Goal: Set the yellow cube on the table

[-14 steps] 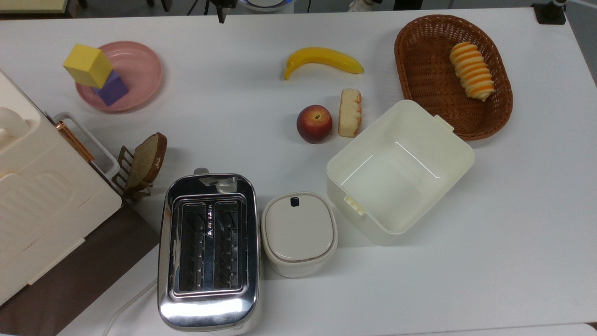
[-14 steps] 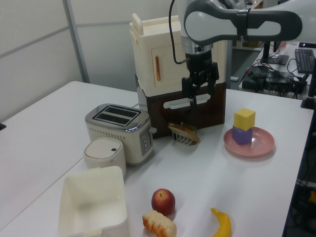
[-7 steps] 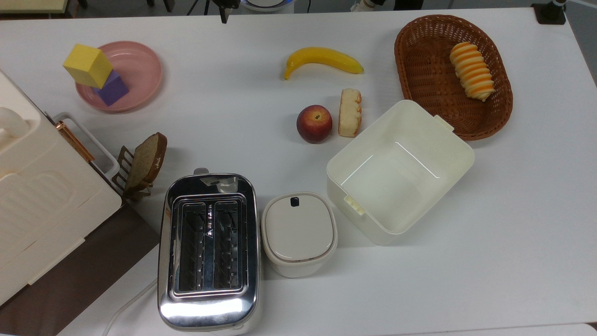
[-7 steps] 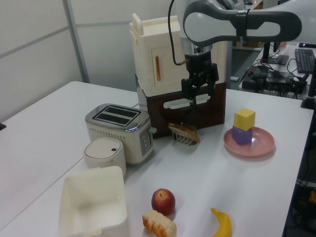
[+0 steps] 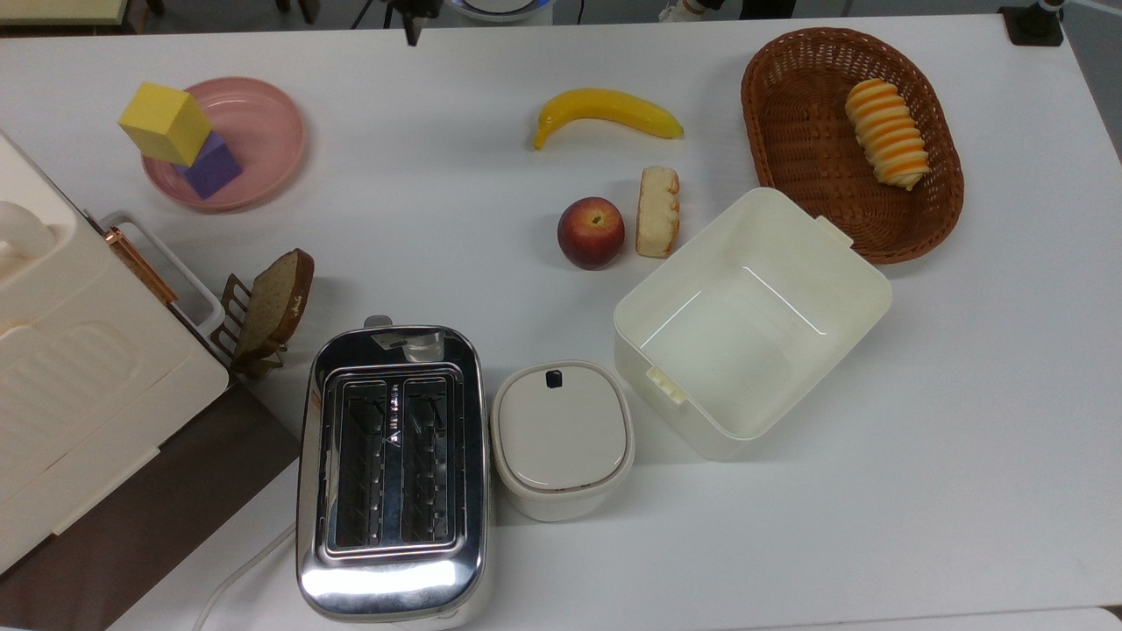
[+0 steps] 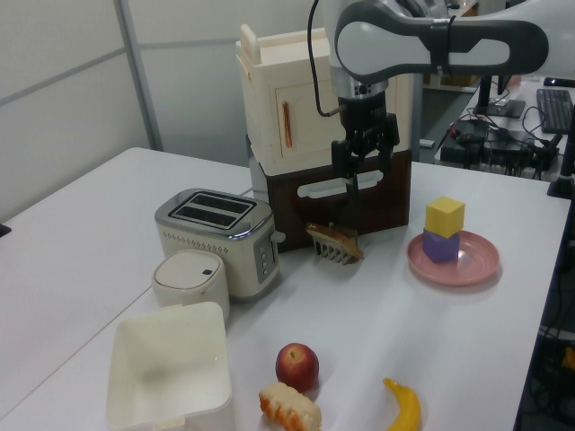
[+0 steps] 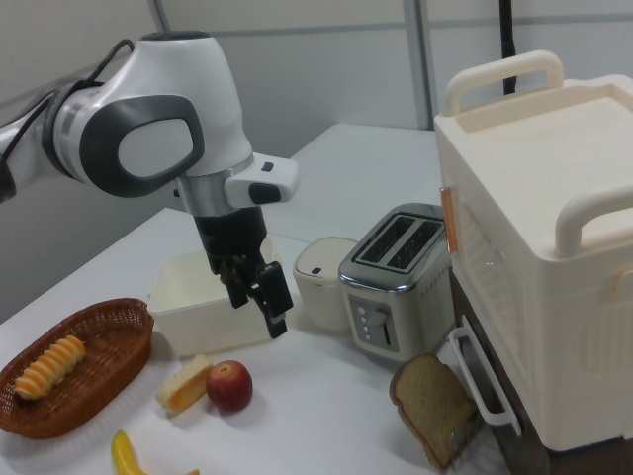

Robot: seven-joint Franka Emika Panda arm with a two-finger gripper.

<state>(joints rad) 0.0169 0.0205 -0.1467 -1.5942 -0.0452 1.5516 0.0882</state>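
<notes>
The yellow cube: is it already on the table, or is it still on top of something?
Still on top: the yellow cube rests on the purple cube inside the pink plate, not touching the table.

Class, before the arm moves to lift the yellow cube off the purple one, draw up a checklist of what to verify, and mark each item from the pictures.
1. Yellow cube rests on the purple cube: ok.
2. Purple cube sits in the pink plate: ok.
3. Nothing lies on top of the yellow cube: ok.
4. Hand is empty and open: ok.
5. Hand is over the cube: not ok, it hangs to the left view's left of it.
6. Bare table beside the plate for setting down: ok.
</notes>
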